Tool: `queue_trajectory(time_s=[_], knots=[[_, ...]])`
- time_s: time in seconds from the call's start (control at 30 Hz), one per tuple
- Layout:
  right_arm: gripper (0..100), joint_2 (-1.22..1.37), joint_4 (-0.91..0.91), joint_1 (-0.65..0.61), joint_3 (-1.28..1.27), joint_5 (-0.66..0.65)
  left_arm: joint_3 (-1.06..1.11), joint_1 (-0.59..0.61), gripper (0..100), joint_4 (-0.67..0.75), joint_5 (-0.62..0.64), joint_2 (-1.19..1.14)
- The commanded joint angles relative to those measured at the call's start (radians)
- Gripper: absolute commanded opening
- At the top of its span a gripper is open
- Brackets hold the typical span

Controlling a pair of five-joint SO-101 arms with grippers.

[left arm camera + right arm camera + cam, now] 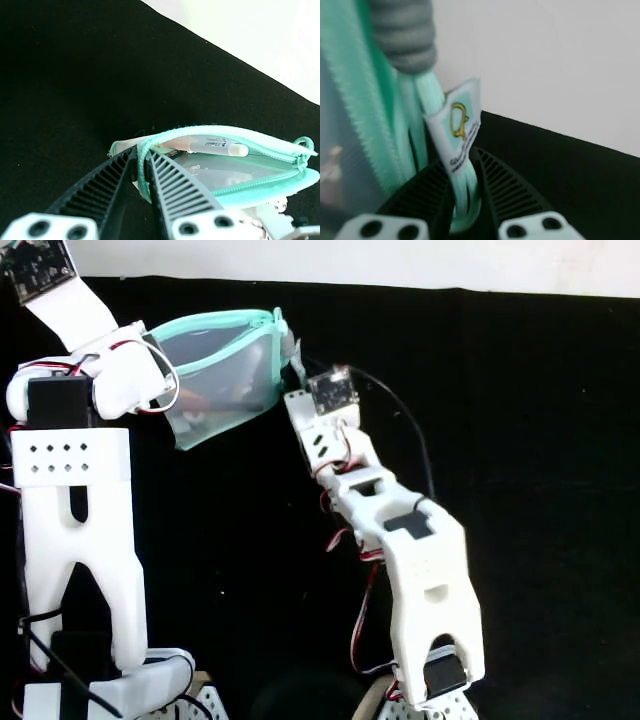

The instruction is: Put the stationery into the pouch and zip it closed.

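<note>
Translucent mint pouch (222, 375), ribbed left tool (142, 156) pinching its rim, right tool (462, 175) pinching its other end

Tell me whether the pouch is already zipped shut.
No, the pouch gapes open along its mouth in the left wrist view, with a white pen visible inside.

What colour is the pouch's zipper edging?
Mint green, around clear plastic sides; the pouch shows it best in the left wrist view.

Bright, even light: the white wall (545, 60) glares (nearly washed out) above the black table (540, 440) — shadowless.
</note>
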State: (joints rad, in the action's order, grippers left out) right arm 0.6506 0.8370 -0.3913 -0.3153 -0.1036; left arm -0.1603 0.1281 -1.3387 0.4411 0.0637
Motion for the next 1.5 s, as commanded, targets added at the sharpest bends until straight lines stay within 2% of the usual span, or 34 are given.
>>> queue_trajectory(time_s=[0.0,0.33,0.5,0.83,0.93,1.17,1.3,1.47], knots=[[0.5,-0.182,0.016,0.013,-0.145,-0.015,0.053,-0.021,1,-0.002,-0.002,-0.048],[0.5,-0.452,0.018,0.022,-0.466,-0.017,0.053,-0.021,1,-0.002,-0.002,-0.05],[0.5,-0.593,0.021,0.022,-0.599,-0.146,0.053,-0.021,1,-0.002,-0.002,-0.05],[0.5,-0.78,0.021,0.028,-0.786,-0.157,0.054,-0.021,1,-0.002,-0.002,-0.05],[0.5,-0.808,0.019,0.064,-0.788,-0.161,0.054,-0.021,1,-0.002,-0.002,-0.05],[0.5,-0.885,-0.008,0.15,-0.704,-0.267,0.054,-0.024,1,-0.002,-0.002,-0.05],[0.5,-0.932,-0.159,0.153,-0.55,-0.281,0.054,-0.053,1,-0.005,-0.002,-0.05],[0.5,-0.963,-0.45,0.148,-0.364,-0.278,0.054,-0.056,1,-0.008,-0.002,-0.05]])
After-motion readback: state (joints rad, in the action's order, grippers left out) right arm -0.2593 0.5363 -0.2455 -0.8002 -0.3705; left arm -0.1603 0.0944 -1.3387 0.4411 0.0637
